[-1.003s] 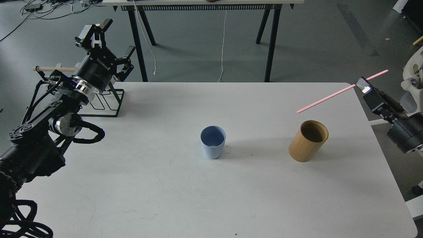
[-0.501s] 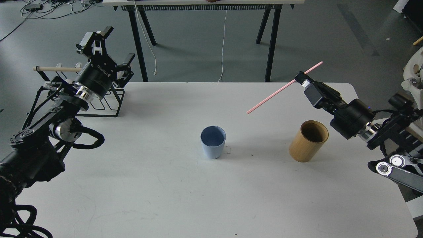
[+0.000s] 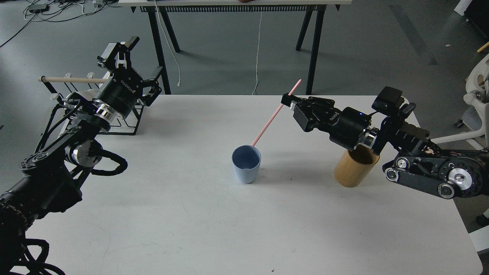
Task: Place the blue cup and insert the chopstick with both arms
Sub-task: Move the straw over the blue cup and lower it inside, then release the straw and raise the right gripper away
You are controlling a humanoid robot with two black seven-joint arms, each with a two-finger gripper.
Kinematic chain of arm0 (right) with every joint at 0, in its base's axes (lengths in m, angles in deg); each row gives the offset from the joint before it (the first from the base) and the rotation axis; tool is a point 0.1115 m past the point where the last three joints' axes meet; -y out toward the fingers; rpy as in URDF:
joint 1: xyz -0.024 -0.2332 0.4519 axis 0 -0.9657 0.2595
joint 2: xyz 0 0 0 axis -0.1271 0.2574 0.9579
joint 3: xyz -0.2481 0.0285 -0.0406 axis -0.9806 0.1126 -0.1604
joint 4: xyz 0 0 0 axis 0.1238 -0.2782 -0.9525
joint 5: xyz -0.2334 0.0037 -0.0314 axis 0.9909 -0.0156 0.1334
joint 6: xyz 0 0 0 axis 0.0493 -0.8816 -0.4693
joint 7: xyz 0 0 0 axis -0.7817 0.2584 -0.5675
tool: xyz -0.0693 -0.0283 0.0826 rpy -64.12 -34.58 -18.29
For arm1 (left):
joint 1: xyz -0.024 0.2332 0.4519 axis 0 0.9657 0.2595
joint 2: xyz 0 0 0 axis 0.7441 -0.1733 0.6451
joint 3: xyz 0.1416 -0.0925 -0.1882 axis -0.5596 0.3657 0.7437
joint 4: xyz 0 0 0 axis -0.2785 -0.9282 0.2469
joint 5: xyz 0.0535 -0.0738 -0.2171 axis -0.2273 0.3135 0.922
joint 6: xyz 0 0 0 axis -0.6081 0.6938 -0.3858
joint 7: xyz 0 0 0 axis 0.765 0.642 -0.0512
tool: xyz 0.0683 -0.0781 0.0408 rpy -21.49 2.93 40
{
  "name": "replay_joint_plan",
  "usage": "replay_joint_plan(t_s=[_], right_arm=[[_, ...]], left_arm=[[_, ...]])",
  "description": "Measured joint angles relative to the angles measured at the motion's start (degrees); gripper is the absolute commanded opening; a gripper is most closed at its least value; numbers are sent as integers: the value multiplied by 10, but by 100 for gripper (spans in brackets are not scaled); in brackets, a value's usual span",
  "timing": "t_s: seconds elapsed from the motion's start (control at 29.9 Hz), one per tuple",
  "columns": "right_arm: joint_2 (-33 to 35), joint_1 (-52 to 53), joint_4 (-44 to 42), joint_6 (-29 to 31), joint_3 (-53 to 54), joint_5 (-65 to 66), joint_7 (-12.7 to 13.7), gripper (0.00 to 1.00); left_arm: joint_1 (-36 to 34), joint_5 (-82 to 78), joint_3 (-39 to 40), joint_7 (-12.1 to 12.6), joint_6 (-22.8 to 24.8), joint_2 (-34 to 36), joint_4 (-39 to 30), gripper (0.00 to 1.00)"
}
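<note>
Right tool (image 3: pixel 287 101) is clamped on the chopstick (image 3: pixel 267 126), which slants down-left, its lower tip just at the far rim of the blue cup (image 3: pixel 246 164) standing mid-surface (image 3: pixel 191 214); left tool (image 3: pixel 131 67) hangs spread, far off.

The right arm (image 3: pixel 382 133) now reaches much farther over the table than a second ago, partly covering the bamboo holder (image 3: pixel 353 170). Its right gripper (image 3: pixel 287 101) carries the chopstick (image 3: pixel 273 116) inward, steeper, its lower tip at the blue cup (image 3: pixel 246 164) rim. The left gripper (image 3: pixel 131 59) sits slightly rightward.
</note>
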Motion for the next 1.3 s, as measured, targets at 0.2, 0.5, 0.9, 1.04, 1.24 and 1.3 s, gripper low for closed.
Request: replay_joint_plan(t_s=[0.2, 0.5, 0.9, 1.04, 1.24, 1.3], right_arm=[[-31, -1, -21, 0, -6, 2, 0, 1], [-99, -5, -73, 0, -36, 2, 0, 14], [-114, -6, -84, 0, -40, -2, 0, 80], [-103, -6, -70, 0, -20, -7, 0, 82], [-54, -32, -3, 0, 100, -84, 0, 84], [-39, -43, 23, 0, 147, -141, 0, 84]], left_arm=[[8, 0, 0, 0, 0, 0, 0, 98], [10, 0, 0, 0, 0, 0, 0, 98], [10, 0, 0, 0, 0, 0, 0, 98], [11, 0, 0, 0, 0, -1, 0, 98], [11, 0, 1, 0, 0, -3, -2, 98], [11, 1, 1, 0, 0, -5, -2, 98]])
